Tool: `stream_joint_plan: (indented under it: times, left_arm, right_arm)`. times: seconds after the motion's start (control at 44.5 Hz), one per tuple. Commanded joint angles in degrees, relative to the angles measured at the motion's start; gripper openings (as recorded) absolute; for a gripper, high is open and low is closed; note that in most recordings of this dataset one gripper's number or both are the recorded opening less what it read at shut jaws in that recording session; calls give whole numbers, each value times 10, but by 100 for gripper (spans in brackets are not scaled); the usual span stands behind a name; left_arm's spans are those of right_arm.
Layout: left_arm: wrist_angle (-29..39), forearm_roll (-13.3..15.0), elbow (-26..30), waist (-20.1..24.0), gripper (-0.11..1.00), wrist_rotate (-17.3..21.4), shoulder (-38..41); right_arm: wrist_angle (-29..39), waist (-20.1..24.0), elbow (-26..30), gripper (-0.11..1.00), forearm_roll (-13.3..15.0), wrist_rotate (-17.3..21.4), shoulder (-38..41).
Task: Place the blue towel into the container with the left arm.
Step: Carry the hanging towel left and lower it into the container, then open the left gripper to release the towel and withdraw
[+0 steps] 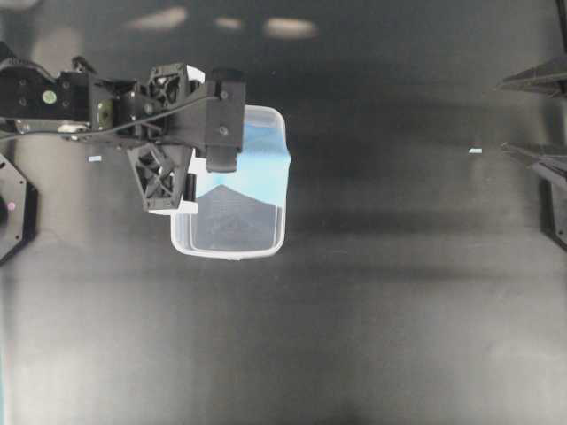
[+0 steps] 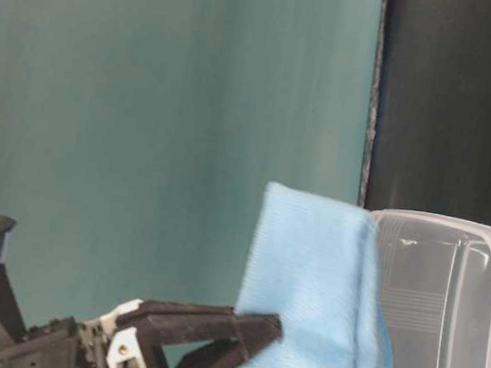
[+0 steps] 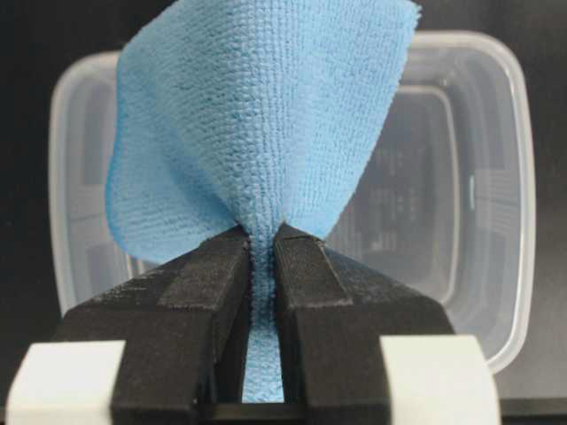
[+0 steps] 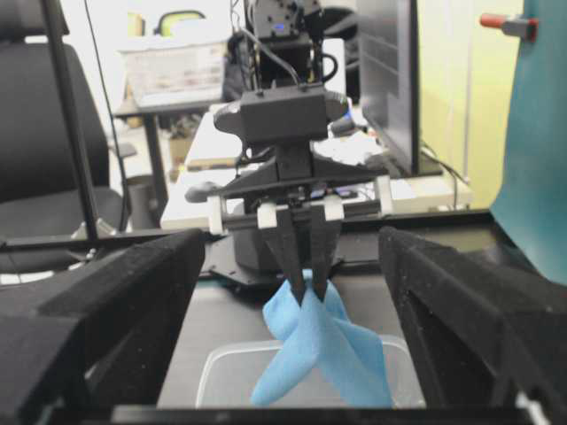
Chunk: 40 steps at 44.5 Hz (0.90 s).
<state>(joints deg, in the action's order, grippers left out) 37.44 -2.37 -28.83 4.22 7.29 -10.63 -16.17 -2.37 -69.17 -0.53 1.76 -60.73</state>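
Overhead: left arm (image 1: 133,111) reaches over the container (image 1: 232,243) on the dark counter (image 1: 399,310); blue towel (image 1: 266,155) hangs above its far half.

Table-level: left gripper (image 2: 271,329) pinches the towel beside the tub's rim.

Left wrist: jaws nearly closed on a towel fold, container behind.

Right wrist: right gripper (image 4: 292,310) spread wide, holding nothing; towel dangles above the tub.

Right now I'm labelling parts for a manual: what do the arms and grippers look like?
Left arm: black, latticed brackets, white clips. Left gripper: two black tapered fingers on white mounts. Right gripper: broad black fingers with a grainy surface.
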Motion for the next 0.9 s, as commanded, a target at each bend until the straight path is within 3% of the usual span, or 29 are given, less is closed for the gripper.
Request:
stream_joint_plan:
  times: [0.0, 0.18, 0.382, 0.472, 0.742, 0.877]
  left_arm:
    - [-6, -2, -2, 2, 5, -1, -6]
    - [-8, -2, -6, 3, 9, -4, -7]
    - [-36, -2, -8, 3, 69, -7, -10]
    - [-56, -2, -9, 3, 87, -11, -19]
    - [-98, -2, -31, -3, 86, -40, -131]
    - [-163, -2, -70, -9, 87, -57, -210]
  right_arm:
    - [-6, -2, 5, 77, -2, 0, 4]
    - [-10, -1, 5, 77, -2, 0, 4]
    - [-10, -1, 5, 77, -2, 1, 4]
    - [-10, -1, 4, 77, -2, 1, 4]
    - [-10, -1, 5, 77, -2, 1, 4]
    - [-10, -2, 5, 77, -2, 0, 4]
